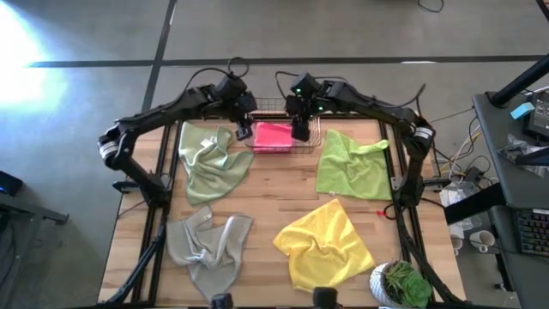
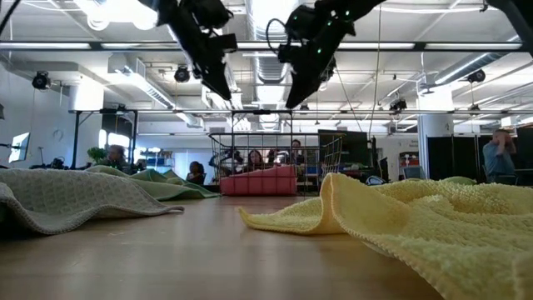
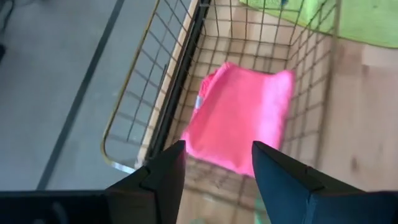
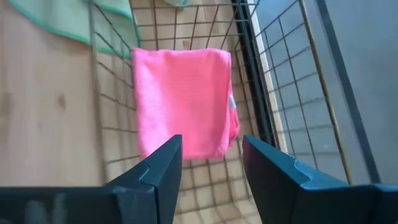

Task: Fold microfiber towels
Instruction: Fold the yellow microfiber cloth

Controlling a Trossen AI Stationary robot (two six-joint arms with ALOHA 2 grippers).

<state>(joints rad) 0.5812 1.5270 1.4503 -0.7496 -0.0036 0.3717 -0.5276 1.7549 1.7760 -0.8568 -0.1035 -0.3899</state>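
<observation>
High view: folded pink towel laid in the wire basket at the table's far edge, left gripper and right gripper held above it, wrist views: both sets of fingers spread apart, nothing held.

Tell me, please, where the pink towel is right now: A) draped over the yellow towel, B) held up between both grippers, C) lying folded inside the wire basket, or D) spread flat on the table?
C: the pink towel lies folded on the floor of the wire basket, with the left gripper and the right gripper both open above it, holding nothing.
</observation>
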